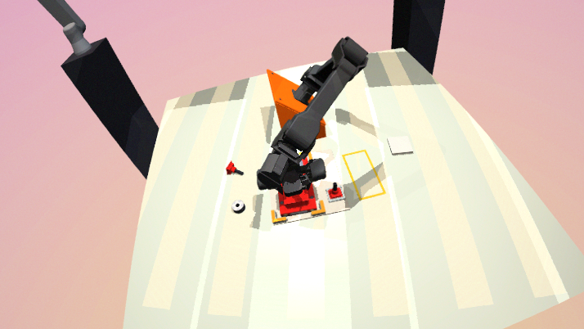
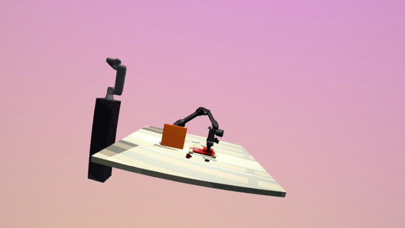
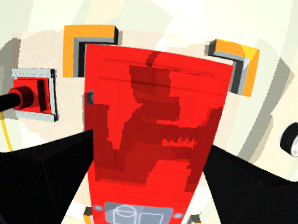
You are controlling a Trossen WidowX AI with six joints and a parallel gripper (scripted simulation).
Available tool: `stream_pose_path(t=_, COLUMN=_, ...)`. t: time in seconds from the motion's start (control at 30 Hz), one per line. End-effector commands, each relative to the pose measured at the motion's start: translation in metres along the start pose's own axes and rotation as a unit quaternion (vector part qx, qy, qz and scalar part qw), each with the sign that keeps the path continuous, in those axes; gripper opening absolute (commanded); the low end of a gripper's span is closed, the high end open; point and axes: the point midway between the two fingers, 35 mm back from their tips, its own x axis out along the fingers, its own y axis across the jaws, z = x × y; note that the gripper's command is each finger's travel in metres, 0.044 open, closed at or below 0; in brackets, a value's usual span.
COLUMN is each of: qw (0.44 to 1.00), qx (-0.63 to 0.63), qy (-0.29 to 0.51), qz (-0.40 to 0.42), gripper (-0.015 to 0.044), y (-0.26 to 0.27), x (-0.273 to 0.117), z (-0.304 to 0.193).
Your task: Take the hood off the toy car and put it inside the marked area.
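Note:
The red toy car [image 1: 298, 208] [image 2: 197, 150] stands between corner brackets on a pale base plate. Its red hood [image 3: 165, 120] is a broad panel in the wrist view, with a grey engine picture beyond its lower end. My gripper [image 1: 294, 191] [image 2: 209, 149] [image 3: 151, 142] points down over the car and is shut on the hood, one black finger at each long side. The hood is at the car; whether it is lifted at all, I cannot tell. The marked area [image 1: 354, 152] is a yellow outlined rectangle on the table, right of the car in the top view, with nothing in it.
A red piece with a black stem [image 1: 335, 191] [image 3: 31, 96] stands in a grey holder beside the car. A red-and-black piece [image 1: 231, 168] and a wheel [image 1: 238, 206] [image 3: 291, 139] lie left. A tall orange panel [image 1: 286, 98] [image 2: 173, 136] stands behind; a white square [image 1: 401, 145] lies right.

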Motion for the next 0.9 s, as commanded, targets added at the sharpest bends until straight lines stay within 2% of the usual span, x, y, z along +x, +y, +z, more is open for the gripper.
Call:
stream_pose_path(t=0.0, qw=1.000, qx=-0.002, qy=0.000, qz=-0.002, gripper=0.0000, y=0.000, x=-0.003, z=0.000)
stream_pose_path(t=0.87, qw=1.000, qx=-0.001, qy=0.000, qz=-0.002, gripper=0.0000, y=0.000, x=-0.020, z=0.000)
